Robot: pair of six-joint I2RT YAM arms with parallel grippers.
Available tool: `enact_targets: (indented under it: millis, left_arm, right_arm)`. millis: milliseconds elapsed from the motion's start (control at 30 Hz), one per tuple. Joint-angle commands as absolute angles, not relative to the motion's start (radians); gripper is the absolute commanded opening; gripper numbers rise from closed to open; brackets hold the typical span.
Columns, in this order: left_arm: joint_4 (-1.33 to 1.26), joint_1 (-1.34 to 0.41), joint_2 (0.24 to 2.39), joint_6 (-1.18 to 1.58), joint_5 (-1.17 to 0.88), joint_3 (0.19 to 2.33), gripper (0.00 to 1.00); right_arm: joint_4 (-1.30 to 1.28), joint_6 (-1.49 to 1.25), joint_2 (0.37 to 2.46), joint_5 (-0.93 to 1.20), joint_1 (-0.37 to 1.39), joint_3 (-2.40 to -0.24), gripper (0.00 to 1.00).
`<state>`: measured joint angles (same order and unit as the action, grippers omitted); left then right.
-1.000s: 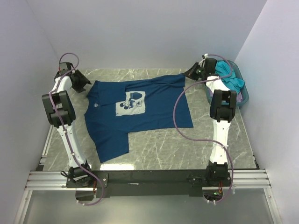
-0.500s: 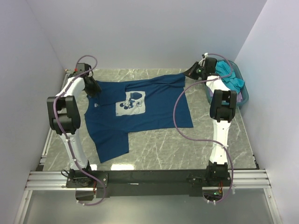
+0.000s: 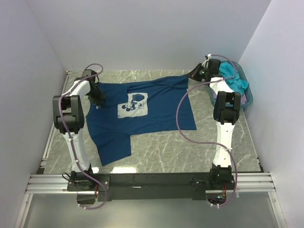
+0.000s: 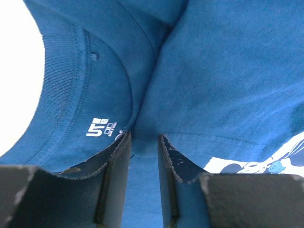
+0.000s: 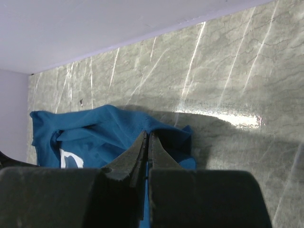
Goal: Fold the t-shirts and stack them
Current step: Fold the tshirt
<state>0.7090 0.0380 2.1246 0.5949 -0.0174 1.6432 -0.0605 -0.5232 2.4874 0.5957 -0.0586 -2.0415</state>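
Note:
A dark navy t-shirt point(image 3: 156, 111) with a white chest print point(image 3: 133, 104) lies spread on the marble table, one sleeve toward the near left. My left gripper point(image 3: 98, 97) is down on its collar end. In the left wrist view its jaws point(image 4: 144, 137) stand narrowly apart astride flat navy cloth point(image 4: 213, 71), beside the neck label point(image 4: 99, 127). My right gripper point(image 3: 195, 73) is shut on the shirt's far right corner, and that cloth point(image 5: 90, 133) rises to the pinched tips point(image 5: 147, 136). A turquoise t-shirt point(image 3: 235, 79) and a pale lilac one point(image 3: 245, 98) lie in the basket.
The teal plastic basket point(image 3: 249, 102) stands at the table's far right, just behind my right arm. White walls close in the table on the left, the back and the right. Bare marble point(image 3: 166, 147) shows near the shirt's front edge.
My left arm has swung right from the table's left edge onto the shirt's collar, and its jaws have narrowed. The right arm and the shirt's corner have not moved.

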Motion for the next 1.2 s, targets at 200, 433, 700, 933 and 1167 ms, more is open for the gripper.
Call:
enact_targets:
  millis: [200, 433, 700, 933, 1167]
  left_arm:
    - [0.726, 0.026, 2.158, 0.588, -0.003, 1.670, 0.23]
    - [0.764, 0.028, 2.119, 0.578, 0.024, 1.713, 0.01]
    - [0.856, 0.031, 1.988, 0.571, 0.052, 1.848, 0.01]
    - [0.853, 0.090, 1.908, 0.587, 0.034, 1.897, 0.01]
    - [0.871, 0.124, 1.865, 0.588, -0.017, 1.957, 0.01]
  right_arm:
    - [-0.028, -0.505, 2.401, 0.612, -0.054, -2.023, 0.02]
    - [-0.041, -0.492, 2.391, 0.621, -0.055, -2.031, 0.02]
    - [-0.116, -0.431, 2.350, 0.604, -0.054, -2.020, 0.02]
    - [-0.179, -0.399, 2.319, 0.581, -0.055, -2.048, 0.02]
    - [-0.202, -0.406, 2.284, 0.589, -0.054, -2.054, 0.02]
